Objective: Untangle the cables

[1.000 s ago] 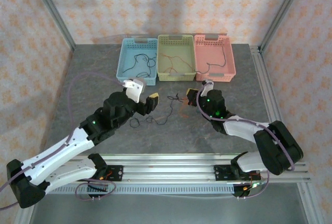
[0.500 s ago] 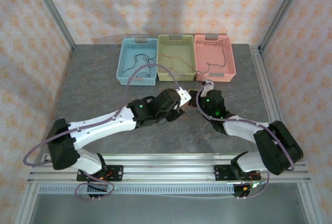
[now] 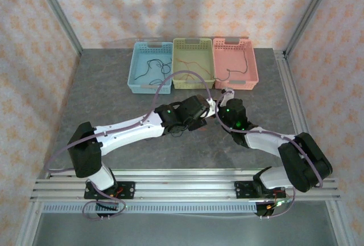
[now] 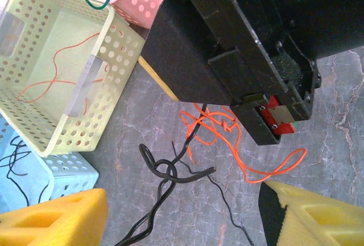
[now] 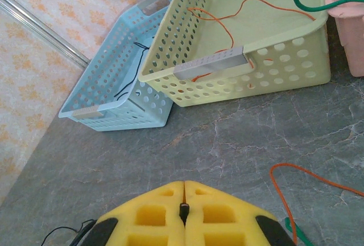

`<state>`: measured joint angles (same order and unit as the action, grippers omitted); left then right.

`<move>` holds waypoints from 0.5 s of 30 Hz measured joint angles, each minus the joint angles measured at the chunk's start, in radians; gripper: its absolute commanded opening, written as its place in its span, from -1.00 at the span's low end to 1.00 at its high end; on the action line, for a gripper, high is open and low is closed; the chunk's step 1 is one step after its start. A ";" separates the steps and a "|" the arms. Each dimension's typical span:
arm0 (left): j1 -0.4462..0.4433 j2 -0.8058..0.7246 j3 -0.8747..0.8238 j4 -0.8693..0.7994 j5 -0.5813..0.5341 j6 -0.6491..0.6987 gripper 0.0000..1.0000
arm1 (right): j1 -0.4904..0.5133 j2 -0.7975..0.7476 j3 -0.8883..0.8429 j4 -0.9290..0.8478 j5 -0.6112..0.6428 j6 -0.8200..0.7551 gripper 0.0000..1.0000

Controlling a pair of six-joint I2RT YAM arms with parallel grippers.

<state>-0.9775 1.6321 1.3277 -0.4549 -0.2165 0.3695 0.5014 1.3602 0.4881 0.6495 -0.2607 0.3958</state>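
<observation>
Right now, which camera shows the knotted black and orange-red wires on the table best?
Left wrist: thin black wire and orange-red wire cross clearly. Right wrist catches one orange loop; overhead, left arm hides them.

The top camera hangs high behind the arm bases (image 3: 105, 188), looking down across the grey marbled tabletop (image 3: 102, 103), while both wrist cameras sit low and close, the left over the thin black and orange cables (image 4: 164, 171), all three facing the pale-green perforated plastic basket (image 3: 193, 84) at the far edge.
</observation>
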 measured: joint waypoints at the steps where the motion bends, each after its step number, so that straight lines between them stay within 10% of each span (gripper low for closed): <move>1: 0.000 0.002 0.000 0.004 0.000 0.003 0.38 | 0.000 0.000 0.000 0.000 0.000 0.000 -1.00; 10: 0.029 0.077 -0.003 0.082 0.002 0.026 0.21 | 0.000 0.000 0.000 -0.006 0.000 0.000 -1.00; 15: 0.048 0.079 -0.011 0.135 0.003 0.034 -0.43 | -0.001 0.000 0.002 -0.006 0.005 0.000 -1.00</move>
<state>-0.9295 1.7111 1.3167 -0.3202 -0.2131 0.4030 0.5007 1.3602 0.4900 0.6434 -0.2562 0.3954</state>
